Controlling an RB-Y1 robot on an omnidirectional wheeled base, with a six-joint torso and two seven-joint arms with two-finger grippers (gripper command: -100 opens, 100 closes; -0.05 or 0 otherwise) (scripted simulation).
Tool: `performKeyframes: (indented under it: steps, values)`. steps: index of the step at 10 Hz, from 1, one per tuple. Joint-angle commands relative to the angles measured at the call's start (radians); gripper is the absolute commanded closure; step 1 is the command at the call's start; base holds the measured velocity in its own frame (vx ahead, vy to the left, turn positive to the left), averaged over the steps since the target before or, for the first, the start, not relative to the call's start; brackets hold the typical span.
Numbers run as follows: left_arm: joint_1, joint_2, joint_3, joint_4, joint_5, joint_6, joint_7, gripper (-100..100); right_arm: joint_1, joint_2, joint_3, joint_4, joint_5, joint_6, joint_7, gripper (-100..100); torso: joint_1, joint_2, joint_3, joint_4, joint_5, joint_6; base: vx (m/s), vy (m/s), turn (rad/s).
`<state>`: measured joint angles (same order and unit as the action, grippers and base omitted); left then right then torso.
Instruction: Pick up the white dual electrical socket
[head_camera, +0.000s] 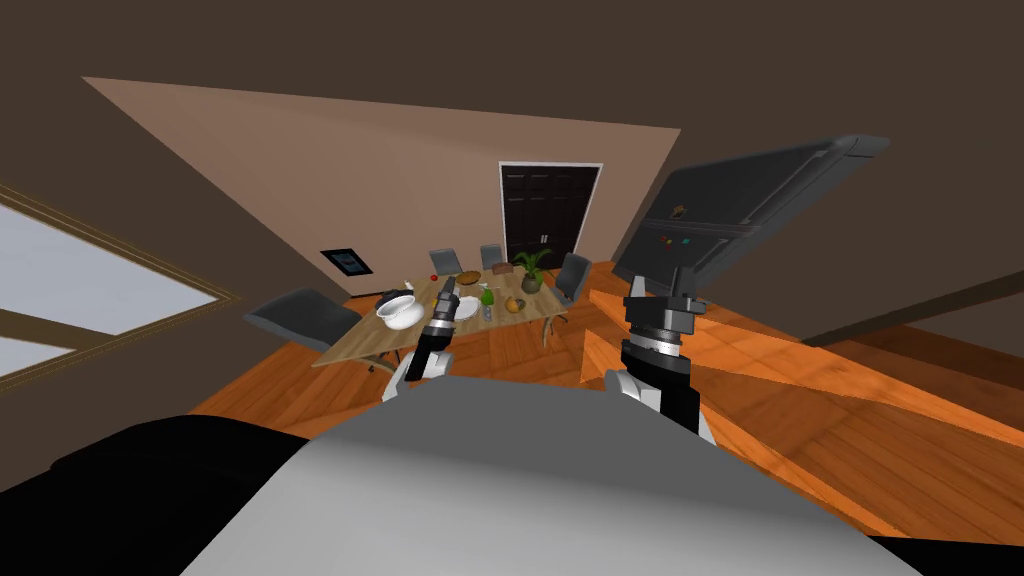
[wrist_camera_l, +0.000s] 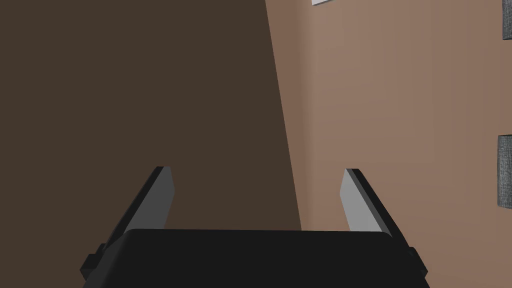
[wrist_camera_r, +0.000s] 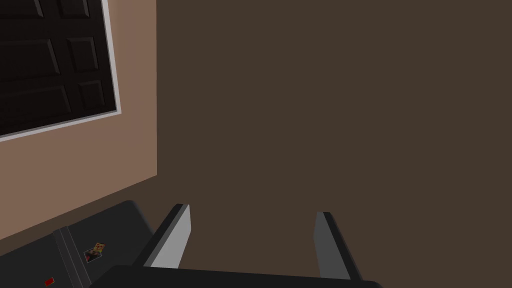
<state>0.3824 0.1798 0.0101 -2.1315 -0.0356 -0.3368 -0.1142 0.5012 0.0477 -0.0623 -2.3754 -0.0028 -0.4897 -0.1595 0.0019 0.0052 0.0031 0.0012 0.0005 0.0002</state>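
Left hand (wrist_camera_l: 257, 175): fingers spread, empty, raised.
Right hand (wrist_camera_r: 252, 210): fingers spread, empty, raised.
Socket: position cannot be told; worktop (head_camera: 365, 345) items too small.
Reason: likely travel posture, worktop well apart.

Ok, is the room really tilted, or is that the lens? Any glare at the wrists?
Head view: lens and roll; table and door slant together, walls splay. Left wrist view: dim, no glare on the open left gripper. Right wrist view: same for the open right gripper.
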Motion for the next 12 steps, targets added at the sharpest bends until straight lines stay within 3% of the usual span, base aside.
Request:
performKeyframes:
  steps: [1,7,12]
  values:
    - [-0.025,0.016,-0.004,0.037,0.003,0.040,0.003,-100,0.000,0.000,0.000,0.000,0.000,0.000,0.000,0,0.000,0.000,0.000,0.000,0.000,0.000,-0.089,0.033,-0.102]
    - [-0.134,0.062,-0.033,0.223,0.000,0.162,0.007,-100,0.000,0.000,0.000,0.000,0.000,0.000,0.000,0,0.001,-0.002,-0.001,0.000,0.000,0.000,-0.068,0.031,-0.093]
    - [-0.204,0.098,-0.074,0.396,-0.025,0.248,0.006,-100,0.000,0.000,0.000,0.000,0.000,0.000,0.000,0,0.002,-0.007,-0.004,-0.002,0.000,0.000,0.011,0.043,-0.091]
